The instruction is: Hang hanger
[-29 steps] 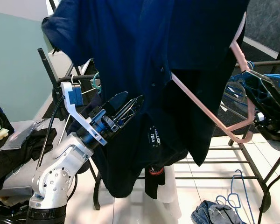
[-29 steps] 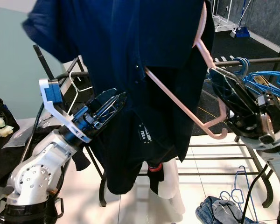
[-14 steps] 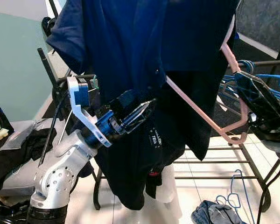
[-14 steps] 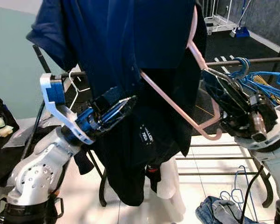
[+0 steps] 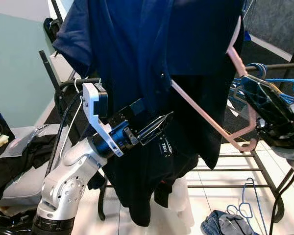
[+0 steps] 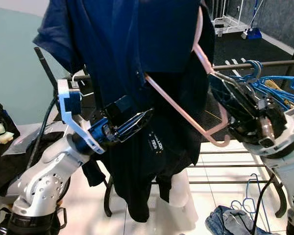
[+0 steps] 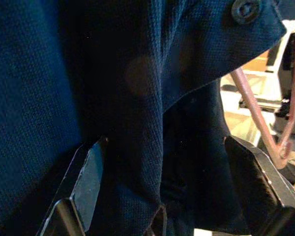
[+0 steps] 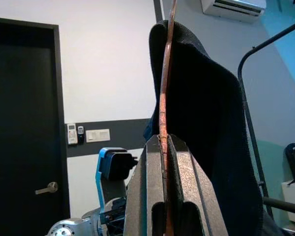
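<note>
A navy polo shirt [image 5: 137,44] hangs over a pink hanger [image 5: 206,117], which is tilted, its lower end curling near my right gripper [image 5: 252,88]. That gripper is shut on the hanger's wire [image 8: 163,123] at the right, in front of the rack's bar. My left gripper [image 5: 161,125] reaches from the lower left into the shirt's front. Its fingers [image 7: 83,177] stand open with dark fabric [image 7: 152,147] between them, and the pink hanger [image 7: 250,113] shows past the shirt's hem.
A black metal drying rack [image 5: 279,66] stands behind, with several blue hangers [image 5: 284,83] on its bar at the right. Jeans [image 5: 225,225] and a blue hanger [image 5: 247,196] lie on the tiled floor. Dark clothes [image 5: 19,156] rest on a grey surface at the left.
My left gripper has pushed rightward and further into the shirt's front. The right gripper with the hanger and shirt has shifted a little to the left.
</note>
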You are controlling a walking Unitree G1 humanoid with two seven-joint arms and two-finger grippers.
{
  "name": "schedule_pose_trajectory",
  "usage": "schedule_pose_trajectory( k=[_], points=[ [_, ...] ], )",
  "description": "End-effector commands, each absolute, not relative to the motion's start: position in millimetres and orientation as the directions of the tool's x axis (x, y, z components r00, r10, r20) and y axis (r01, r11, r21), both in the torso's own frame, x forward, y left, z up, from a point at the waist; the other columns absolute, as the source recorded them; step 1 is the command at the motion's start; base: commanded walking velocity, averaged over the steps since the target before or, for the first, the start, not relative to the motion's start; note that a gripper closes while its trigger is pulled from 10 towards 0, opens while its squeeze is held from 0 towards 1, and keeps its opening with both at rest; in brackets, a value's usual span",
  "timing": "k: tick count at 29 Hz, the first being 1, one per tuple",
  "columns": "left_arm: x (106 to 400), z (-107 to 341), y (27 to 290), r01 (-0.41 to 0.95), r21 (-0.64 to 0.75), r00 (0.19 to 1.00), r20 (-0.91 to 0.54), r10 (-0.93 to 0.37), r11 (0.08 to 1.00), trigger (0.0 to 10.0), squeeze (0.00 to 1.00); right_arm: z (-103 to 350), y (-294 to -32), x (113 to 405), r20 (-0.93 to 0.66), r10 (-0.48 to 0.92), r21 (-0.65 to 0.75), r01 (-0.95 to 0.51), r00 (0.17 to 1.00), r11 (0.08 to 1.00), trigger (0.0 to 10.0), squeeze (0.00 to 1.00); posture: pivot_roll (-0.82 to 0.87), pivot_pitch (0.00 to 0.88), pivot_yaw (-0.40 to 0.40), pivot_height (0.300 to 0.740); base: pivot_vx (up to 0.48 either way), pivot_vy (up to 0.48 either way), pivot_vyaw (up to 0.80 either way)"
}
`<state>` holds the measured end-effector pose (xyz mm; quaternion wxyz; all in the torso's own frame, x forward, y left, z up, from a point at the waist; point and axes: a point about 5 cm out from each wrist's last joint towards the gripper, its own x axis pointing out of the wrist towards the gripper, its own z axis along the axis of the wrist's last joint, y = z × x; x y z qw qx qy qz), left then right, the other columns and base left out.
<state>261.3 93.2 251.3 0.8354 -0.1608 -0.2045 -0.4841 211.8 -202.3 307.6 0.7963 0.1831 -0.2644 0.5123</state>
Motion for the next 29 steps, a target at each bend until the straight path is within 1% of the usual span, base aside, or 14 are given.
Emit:
schedule_pose_trajectory(
  k=[1, 2, 3, 8, 10, 13, 14, 16, 17, 18, 27, 28, 29],
  points=[
    [269, 249, 94, 0.842, -0.073, 0.498, 0.482, -0.72, 0.534, 10.0, 0.0, 316, -196, 206, 0.617, 0.734, -0.03, -0.924, 0.284, 0.382, 0.0, 0.0, -0.15, 0.0, 0.072, 0.71, 0.0, 0.0, 0.0],
    [272, 248, 94, 0.825, -0.081, 0.524, 0.48, -0.703, 0.56, 10.0, 0.0, 316, -195, 206, 0.617, 0.735, -0.03, -0.925, 0.281, 0.379, 0.0, 0.0, -0.15, 0.0, 0.073, 0.71, 0.0, 0.0, 0.0],
    [272, 248, 94, 0.825, -0.081, 0.524, 0.48, -0.703, 0.56, 10.0, 0.0, 316, -195, 206, 0.617, 0.735, -0.03, -0.925, 0.281, 0.379, 0.0, 0.0, -0.15, 0.0, 0.073, 0.71, 0.0, 0.0, 0.0],
    [285, 248, 96, 0.75, -0.098, 0.612, 0.477, -0.63, 0.654, 10.0, 0.0, 316, -192, 205, 0.616, 0.739, -0.031, -0.928, 0.274, 0.371, 0.0, 0.0, -0.16, 0.0, 0.074, 0.71, 0.0, 0.0, 0.0],
    [285, 248, 96, 0.75, -0.098, 0.612, 0.477, -0.63, 0.654, 10.0, 0.0, 316, -192, 205, 0.616, 0.739, -0.031, -0.928, 0.274, 0.371, 0.0, 0.0, -0.16, 0.0, 0.074, 0.71, 0.0, 0.0, 0.0],
    [290, 250, 97, 0.715, -0.104, 0.644, 0.483, -0.593, 0.691, 10.0, 0.0, 316, -191, 205, 0.616, 0.74, -0.029, -0.931, 0.271, 0.365, 0.0, 0.0, -0.16, 0.0, 0.074, 0.71, 0.0, 0.0, 0.0],
    [291, 250, 97, 0.706, -0.108, 0.653, 0.482, -0.584, 0.7, 8.8, 0.0, 316, -192, 205, 0.616, 0.74, -0.028, -0.931, 0.27, 0.364, 0.0, 0.0, -0.16, 0.0, 0.074, 0.71, 0.0, 0.0, 0.0],
    [291, 249, 97, 0.701, -0.11, 0.658, 0.482, -0.579, 0.705, 8.8, 0.0, 315, -192, 205, 0.616, 0.74, -0.028, -0.931, 0.271, 0.364, 0.0, 0.0, -0.16, 0.0, 0.074, 0.71, 0.0, 0.0, 0.0],
    [292, 249, 97, 0.694, -0.11, 0.663, 0.482, -0.572, 0.712, 1.5, 0.0, 315, -192, 205, 0.617, 0.739, -0.027, -0.931, 0.271, 0.364, 0.0, 0.0, -0.16, 0.0, 0.074, 0.71, 0.0, 0.0, 0.0],
    [293, 249, 97, 0.689, -0.109, 0.667, 0.483, -0.567, 0.717, 0.0, 0.0, 315, -192, 205, 0.617, 0.739, -0.026, -0.931, 0.271, 0.363, 0.0, 0.0, -0.16, 0.0, 0.074, 0.71, 0.0, 0.0, 0.0],
    [298, 250, 103, 0.646, -0.102, 0.697, 0.482, -0.53, 0.756, 0.0, 0.0, 314, -192, 203, 0.614, 0.741, -0.023, -0.933, 0.271, 0.359, 0.0, 0.0, -0.16, 0.0, 0.075, 0.71, 0.0, 0.0, 0.0],
    [302, 250, 108, 0.621, -0.093, 0.713, 0.48, -0.511, 0.779, 0.0, 0.0, 313, -192, 203, 0.609, 0.743, -0.018, -0.932, 0.277, 0.362, 0.0, 0.0, -0.16, 0.0, 0.075, 0.71, 0.0, 0.0, 0.0],
    [302, 250, 108, 0.621, -0.093, 0.713, 0.48, -0.511, 0.779, 0.0, 0.0, 313, -192, 203, 0.609, 0.743, -0.018, -0.932, 0.277, 0.362, 0.0, 0.0, -0.16, 0.0, 0.075, 0.71, 0.0, 0.0, 0.0]
  ],
)
